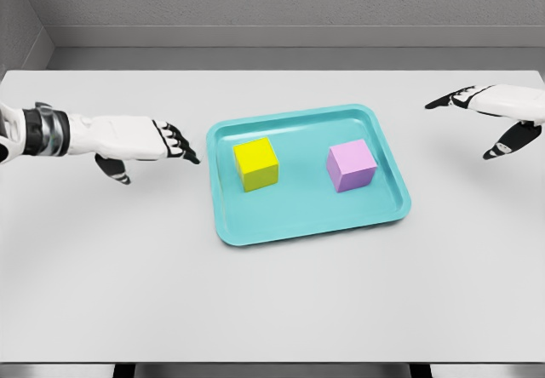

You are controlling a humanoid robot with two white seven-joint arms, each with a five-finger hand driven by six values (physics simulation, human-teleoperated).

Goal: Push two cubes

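Head view of my workspace. A white table (272,301) fills most of the frame, with a grey wall behind it. Near the middle of the table lies a teal tray (255,229), rectangular with rounded corners and a low raised rim, turned slightly so that its left edge sits closer to me than its right.

Two cubes stand inside the tray, well apart from each other and neither touching the rim. The yellow cube (256,163) occupies the left half, near the left wall of the tray. The lilac cube (352,164) occupies the right half, near the right wall. Both rest flat on the tray floor, each rotated a little relative to the tray's sides.

My left hand (140,144) enters from the left edge, its white forearm with a dark wrist band lying low over the table. Its fingers are extended and relaxed, grasping nothing; the dark fingertips (186,150) point toward the tray's left rim and sit just beside it, though I cannot tell whether they touch it. The thumb hangs below the palm.

My right hand (498,110) enters from the right edge, well apart from the tray. Its fingers are likewise stretched out and released, pointing left, with the thumb dropped beneath.
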